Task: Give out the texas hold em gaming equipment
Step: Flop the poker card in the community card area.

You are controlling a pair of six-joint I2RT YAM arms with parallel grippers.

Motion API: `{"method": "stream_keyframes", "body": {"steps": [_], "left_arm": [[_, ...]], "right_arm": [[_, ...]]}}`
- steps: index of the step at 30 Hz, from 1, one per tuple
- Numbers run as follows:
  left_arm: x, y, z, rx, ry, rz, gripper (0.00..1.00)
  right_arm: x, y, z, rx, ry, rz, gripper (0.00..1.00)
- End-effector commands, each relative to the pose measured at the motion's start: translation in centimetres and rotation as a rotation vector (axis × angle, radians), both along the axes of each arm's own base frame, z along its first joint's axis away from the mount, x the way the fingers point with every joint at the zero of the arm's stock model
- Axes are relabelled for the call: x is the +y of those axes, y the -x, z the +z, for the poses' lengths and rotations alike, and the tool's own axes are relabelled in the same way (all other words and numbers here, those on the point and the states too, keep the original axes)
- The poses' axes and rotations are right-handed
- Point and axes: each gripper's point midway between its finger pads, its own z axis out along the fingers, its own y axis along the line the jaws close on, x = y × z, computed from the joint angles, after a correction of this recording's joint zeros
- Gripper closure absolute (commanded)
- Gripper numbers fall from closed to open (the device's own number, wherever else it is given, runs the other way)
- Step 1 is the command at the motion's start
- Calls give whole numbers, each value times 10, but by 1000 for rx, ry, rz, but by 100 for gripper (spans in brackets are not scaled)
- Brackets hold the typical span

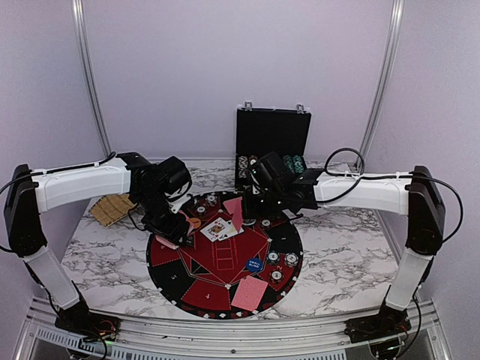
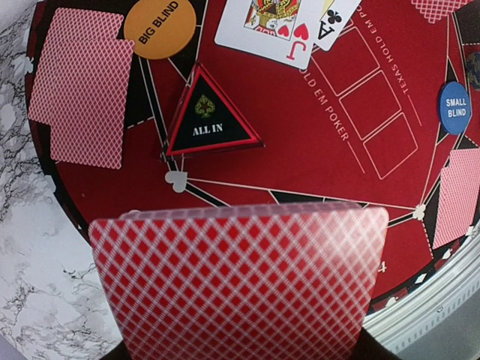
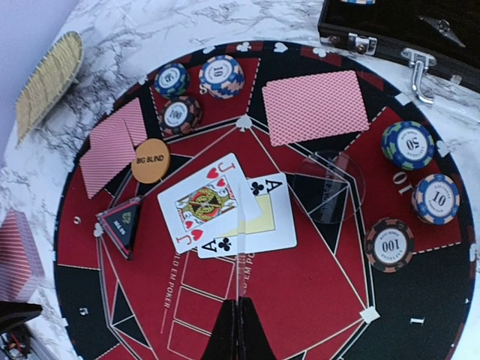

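Marble-patterned tabletop (image 1: 337, 232) carries a round black-and-red mat (image 1: 285, 238), and behind the mat we see a black hinged case (image 1: 271, 135) standing open, its base holding rows of stripe-edged chips (image 1: 294, 163). At the mat's centre lie a jack of hearts (image 3: 206, 201) and an ace of clubs (image 3: 264, 221), face up and overlapping. Around them on the mat we find an orange BIG BLIND disc (image 3: 150, 160), a blue SMALL BLIND disc (image 2: 455, 108), a clear disc (image 3: 326, 187), a triangular ALL IN marker (image 2: 208, 120) and face-down red-backed cards (image 3: 315, 106). Small groups of poker chips (image 3: 407, 145) marked 10, 50 and 100 rest near the mat's rim. Over the mat's left edge the left gripper (image 1: 174, 234) is clamped on a deck of red lattice-backed cards (image 2: 240, 285). The right gripper (image 3: 240, 330) hangs over the mat's far side, its fingers pressed together.
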Motion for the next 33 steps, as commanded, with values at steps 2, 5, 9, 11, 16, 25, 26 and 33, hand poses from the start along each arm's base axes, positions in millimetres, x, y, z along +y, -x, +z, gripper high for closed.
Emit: {"method": "stream_keyframes", "body": {"steps": [2,5,9,11,16,25,26,33], "left_arm": [[10,-2,2,-12,2,36,59],[14,-1,0,-9,0,48,59],[19,1,-4,-1,2,63,59],[20,1,-4,-1,5,69,59],[22,2,-3,-3,10,72,59],[24,2,-4,-2,11,70,59],[24,2,-4,-1,11,71,59],[23,1,-3,-4,15,68,59]], "right_arm": [[-9,-4,-18,-81,261,-62,100],[-5,-3,-17,-116,323,-72,100],[4,1,-17,-148,380,-68,100],[8,4,-19,-145,391,-57,100],[22,8,-20,-160,405,-30,100],[63,25,-32,-125,354,79,83],[70,28,-33,-114,329,99,81],[99,39,-18,-93,189,187,64]]}}
